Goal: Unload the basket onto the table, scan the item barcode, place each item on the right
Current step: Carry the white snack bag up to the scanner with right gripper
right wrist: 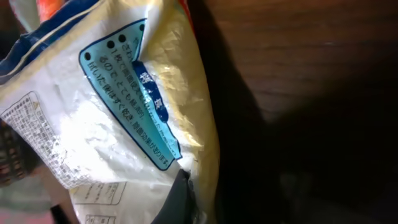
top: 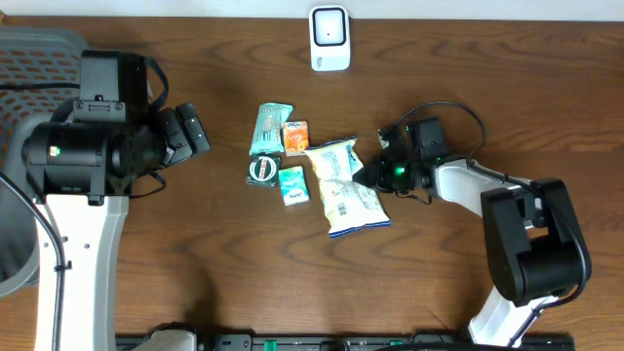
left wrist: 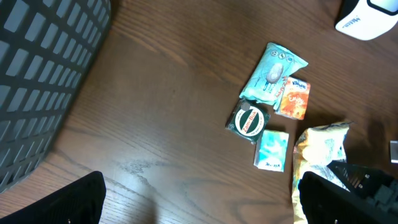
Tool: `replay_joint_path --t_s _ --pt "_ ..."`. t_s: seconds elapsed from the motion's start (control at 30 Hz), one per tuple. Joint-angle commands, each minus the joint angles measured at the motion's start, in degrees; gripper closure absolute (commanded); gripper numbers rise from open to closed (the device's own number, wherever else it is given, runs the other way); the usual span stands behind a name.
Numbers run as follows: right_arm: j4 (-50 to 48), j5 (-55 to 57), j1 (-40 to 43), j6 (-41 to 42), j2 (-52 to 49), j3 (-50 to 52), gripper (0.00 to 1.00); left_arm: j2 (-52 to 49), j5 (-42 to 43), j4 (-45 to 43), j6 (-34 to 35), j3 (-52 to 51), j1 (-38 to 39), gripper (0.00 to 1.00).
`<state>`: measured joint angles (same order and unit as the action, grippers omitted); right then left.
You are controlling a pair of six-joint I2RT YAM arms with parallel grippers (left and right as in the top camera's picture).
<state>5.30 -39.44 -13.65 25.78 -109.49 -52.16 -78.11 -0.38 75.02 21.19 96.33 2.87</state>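
Note:
Several small packaged items lie in a cluster at the table's centre. Among them is a yellow-and-white snack bag (top: 333,159). My right gripper (top: 367,175) is at the bag's right edge. In the right wrist view the jaws (right wrist: 205,186) are shut on the edge of the snack bag (right wrist: 112,118), which has a blue label and fills the left of the frame. The white scanner (top: 330,37) stands at the far edge. My left gripper (top: 195,132) hangs open to the left of the cluster, with bare wood between its fingers (left wrist: 81,199).
A teal pouch (top: 271,127), an orange pack (top: 295,136), a squarish dark green packet and a small teal box (top: 292,185) lie left of the bag. A grey mesh basket (top: 29,58) sits at the far left corner.

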Motion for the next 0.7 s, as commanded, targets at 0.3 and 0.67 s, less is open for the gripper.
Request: replay_joint_path --t_s 0.3,0.67 --pt "-11.98 -25.62 12.24 4.42 9.53 1.53 0.99 0.26 -0.72 0.2 0.68 0.13 -0.2 0.02" --pt "-19.47 -33.68 16.7 10.49 16.96 1.53 0.99 0.26 -0.72 0.22 0.68 0.13 -0.2 0.02"
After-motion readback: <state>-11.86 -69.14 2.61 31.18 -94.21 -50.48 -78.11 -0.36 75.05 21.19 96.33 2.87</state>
